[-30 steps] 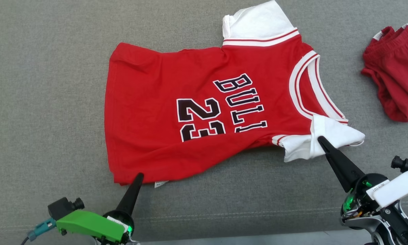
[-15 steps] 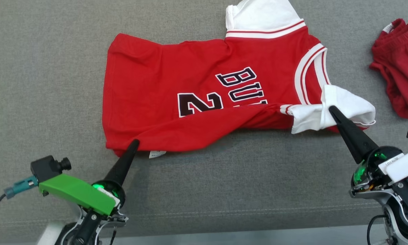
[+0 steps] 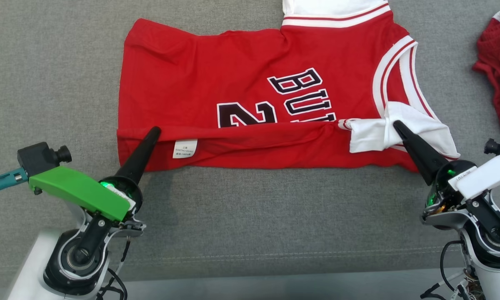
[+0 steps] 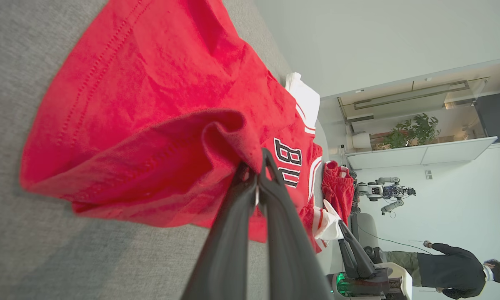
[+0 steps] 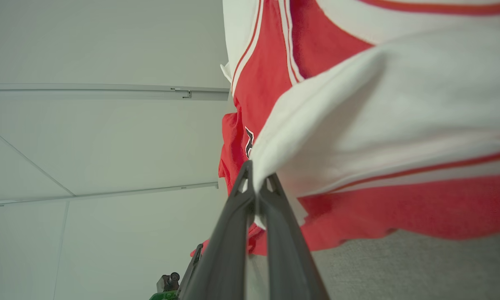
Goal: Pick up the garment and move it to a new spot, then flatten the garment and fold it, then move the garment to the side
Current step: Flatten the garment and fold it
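Down at the lower left of the frame, the left gripper (image 3: 154, 131) is pinched tight on the hem of the red jersey (image 3: 233, 75), and the right gripper (image 3: 396, 124), lower right, is clamped on its white sleeve (image 3: 371, 135). It lies across the upper middle of the grey cushion (image 3: 46, 75), near edge folded over, white label (image 3: 185, 148) showing. Plus red shorts (image 3: 498, 62) at upper right.

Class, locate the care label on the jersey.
Head view, left-centre: the care label lies on the folded-over strip of the jersey, right of the left tool.
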You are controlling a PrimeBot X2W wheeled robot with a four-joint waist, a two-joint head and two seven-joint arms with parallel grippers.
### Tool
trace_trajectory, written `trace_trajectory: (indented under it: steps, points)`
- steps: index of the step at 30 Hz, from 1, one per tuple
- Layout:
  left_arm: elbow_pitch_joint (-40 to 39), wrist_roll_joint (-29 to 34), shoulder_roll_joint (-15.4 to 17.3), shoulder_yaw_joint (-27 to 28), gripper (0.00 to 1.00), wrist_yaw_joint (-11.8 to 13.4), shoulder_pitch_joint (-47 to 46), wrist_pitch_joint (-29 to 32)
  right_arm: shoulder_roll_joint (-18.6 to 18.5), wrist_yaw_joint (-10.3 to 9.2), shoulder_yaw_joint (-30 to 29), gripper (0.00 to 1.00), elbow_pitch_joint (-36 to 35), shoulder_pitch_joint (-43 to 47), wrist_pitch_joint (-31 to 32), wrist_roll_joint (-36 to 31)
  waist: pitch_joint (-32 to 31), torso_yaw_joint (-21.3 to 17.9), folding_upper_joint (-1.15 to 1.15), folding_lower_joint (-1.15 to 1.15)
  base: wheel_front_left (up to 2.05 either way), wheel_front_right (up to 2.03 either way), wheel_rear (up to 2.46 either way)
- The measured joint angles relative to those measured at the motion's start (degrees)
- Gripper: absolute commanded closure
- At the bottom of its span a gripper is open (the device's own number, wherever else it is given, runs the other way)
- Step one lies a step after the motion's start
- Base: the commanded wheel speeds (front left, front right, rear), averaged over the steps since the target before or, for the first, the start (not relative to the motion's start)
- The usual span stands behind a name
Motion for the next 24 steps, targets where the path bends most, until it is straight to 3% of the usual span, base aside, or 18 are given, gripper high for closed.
trace_trajectory:
  steps: [15,24]
  points:
    - [2.0,-0.8,-0.5,0.2,1.00,0.5,0.0,0.4,0.4,0.08,0.3,1.00,2.5,-2.3,0.5,-0.3,-3.8,-0.2,0.00,0.00,0.00,0.00,0.00]
    - [-1.6,0.2,2.4,-0.3,1.00,1.1,12.1,-0.5,0.3,0.65,3.5,1.00,0.3,9.5,4.4,2.3,-7.7,-0.6,0.00,0.00,0.00,0.00,0.00]
